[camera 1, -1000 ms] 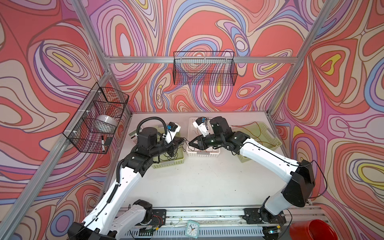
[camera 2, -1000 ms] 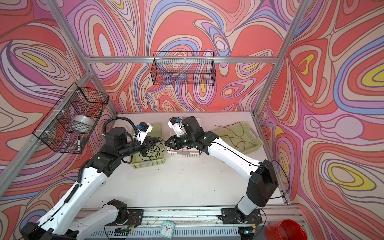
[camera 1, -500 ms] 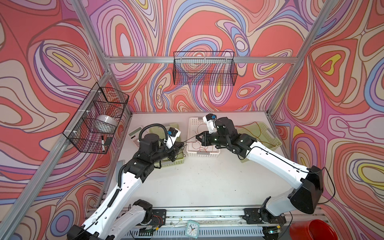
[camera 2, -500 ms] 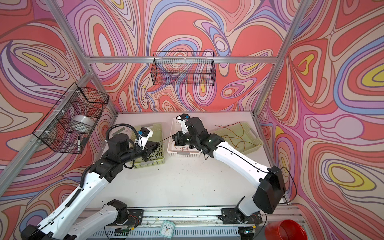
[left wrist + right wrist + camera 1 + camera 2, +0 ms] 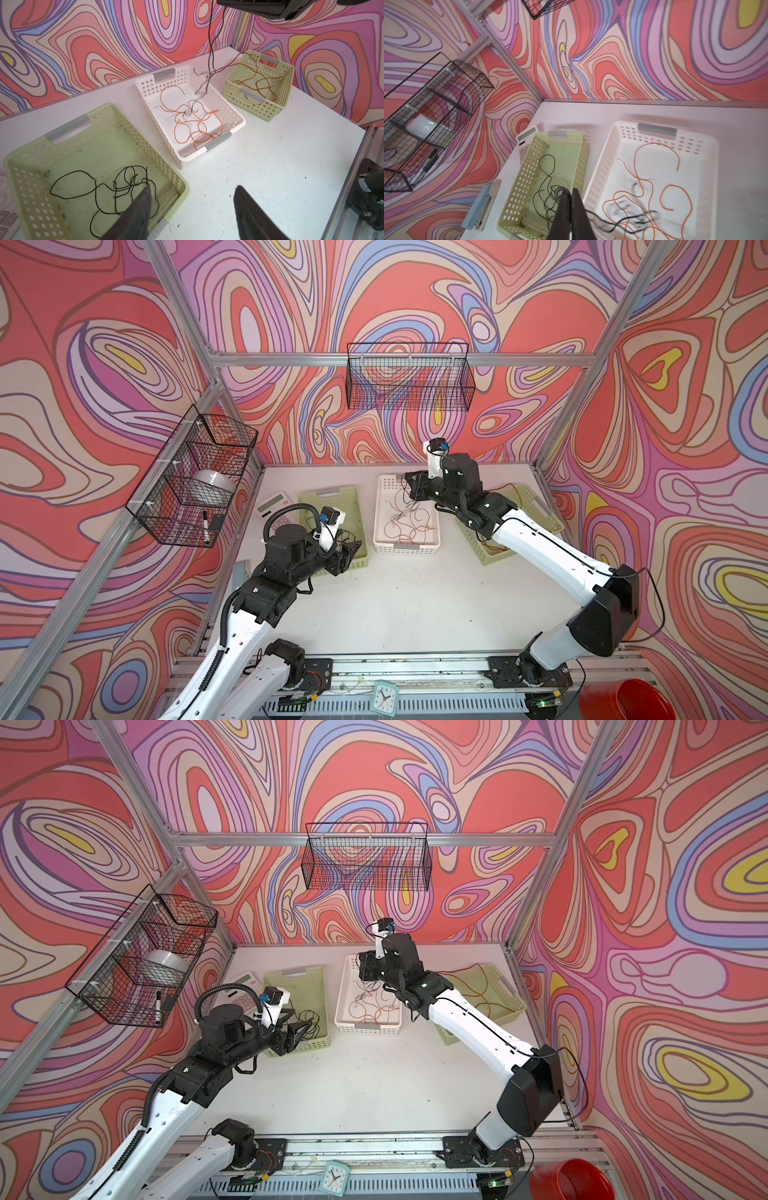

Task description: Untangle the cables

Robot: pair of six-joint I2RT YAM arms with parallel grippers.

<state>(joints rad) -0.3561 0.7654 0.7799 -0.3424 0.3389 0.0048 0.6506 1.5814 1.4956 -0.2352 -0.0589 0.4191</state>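
My right gripper [image 5: 571, 191] is shut on a black cable [image 5: 209, 39], held high over the far end of the white basket [image 5: 405, 549]. The cable hangs down blurred into that basket, among several orange cables [image 5: 197, 124]. A separate red-brown strand [image 5: 228, 64] hangs out over the edge of the right green basket [image 5: 288, 68], which holds orange cables [image 5: 259, 83]. My left gripper [image 5: 192, 189] is open and empty above the near corner of the left green basket [image 5: 27, 149], where black cables [image 5: 116, 187] lie tangled.
A calculator [image 5: 276, 502] and a grey stapler [image 5: 481, 207] lie left of the left green basket. Wire baskets hang on the left wall [image 5: 195, 481] and back wall [image 5: 409, 377]. A small clock [image 5: 384, 697] and a red tub [image 5: 623, 699] sit at the front rail.
The left gripper has opened and let go of the cable that was stretched taut between the grippers, then drawn back. The right gripper has lifted toward the back; the cable now hangs slack.
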